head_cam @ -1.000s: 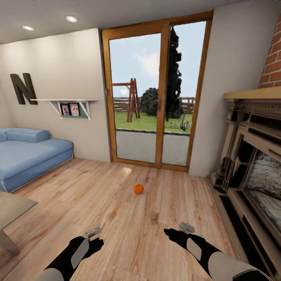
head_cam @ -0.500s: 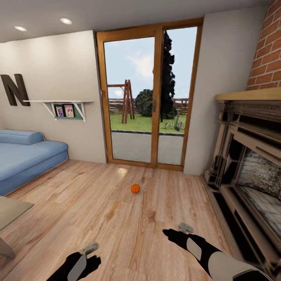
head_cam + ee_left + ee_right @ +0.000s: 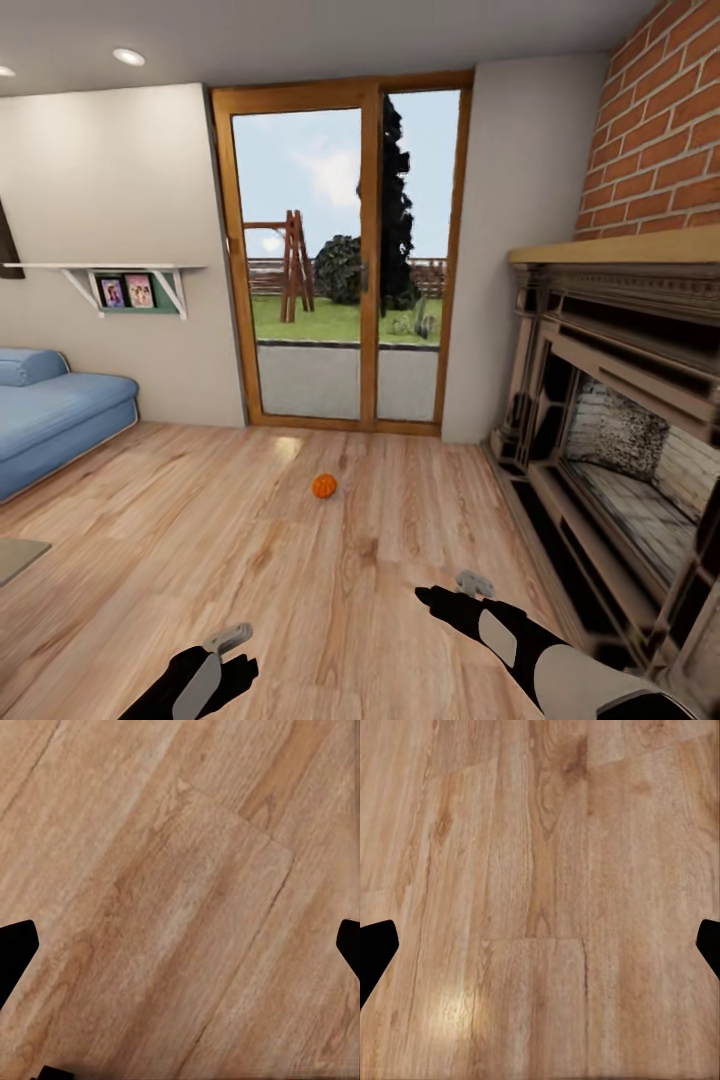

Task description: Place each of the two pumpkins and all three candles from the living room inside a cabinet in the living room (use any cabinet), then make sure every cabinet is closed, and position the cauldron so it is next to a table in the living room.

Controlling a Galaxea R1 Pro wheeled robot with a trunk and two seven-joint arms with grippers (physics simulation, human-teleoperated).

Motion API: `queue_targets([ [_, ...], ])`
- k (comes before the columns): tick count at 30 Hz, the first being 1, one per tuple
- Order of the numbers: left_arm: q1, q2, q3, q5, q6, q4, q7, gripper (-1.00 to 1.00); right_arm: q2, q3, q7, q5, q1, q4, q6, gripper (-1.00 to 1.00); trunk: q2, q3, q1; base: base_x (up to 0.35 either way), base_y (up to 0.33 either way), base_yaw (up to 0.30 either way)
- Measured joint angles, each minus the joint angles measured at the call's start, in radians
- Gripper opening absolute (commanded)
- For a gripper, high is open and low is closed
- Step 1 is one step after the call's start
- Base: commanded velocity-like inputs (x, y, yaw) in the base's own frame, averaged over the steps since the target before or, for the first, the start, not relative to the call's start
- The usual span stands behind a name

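Note:
One small orange pumpkin (image 3: 323, 486) lies on the wooden floor in front of the glass door, well ahead of both arms. My left gripper (image 3: 228, 662) hangs low at the head view's lower left, and my right gripper (image 3: 440, 600) reaches forward at the lower right. Both are far short of the pumpkin. In the left wrist view the dark fingertips (image 3: 16, 945) stand wide apart over bare floorboards, and the right wrist view has its fingertips (image 3: 378, 945) spread the same way. Nothing is held. The candles, cabinet and cauldron are out of view.
An ornate carved fireplace (image 3: 610, 400) under a brick chimney lines the right side. A blue sofa (image 3: 50, 415) stands at the left, below a wall shelf (image 3: 120, 285) with pictures. A table corner (image 3: 15, 555) pokes in at the lower left. The wood-framed glass door (image 3: 345, 260) is straight ahead.
The camera has turned to the right, so the whole room has slid leftward in the picture. My left arm dropped lower a second ago. The pumpkin stays on the same floor spot.

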Motion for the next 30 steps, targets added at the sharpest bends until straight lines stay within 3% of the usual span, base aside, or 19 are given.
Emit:
queue_targets([
  [14,0.0,-0.001,-0.001,0.0,0.0,0.0,0.0,1.0,0.0,-0.001,0.002,-0.001,0.0,-0.002,0.001,1.0,0.0,0.014,0.0,-0.149,0.178,-0.166],
  [30,0.001,-0.004,-0.002,0.0,-0.014,0.0,0.0,1.0,0.0,-0.01,0.06,-0.006,0.0,0.0,0.044,1.0,0.0,-0.003,0.0,-0.087,0.06,-0.155],
])
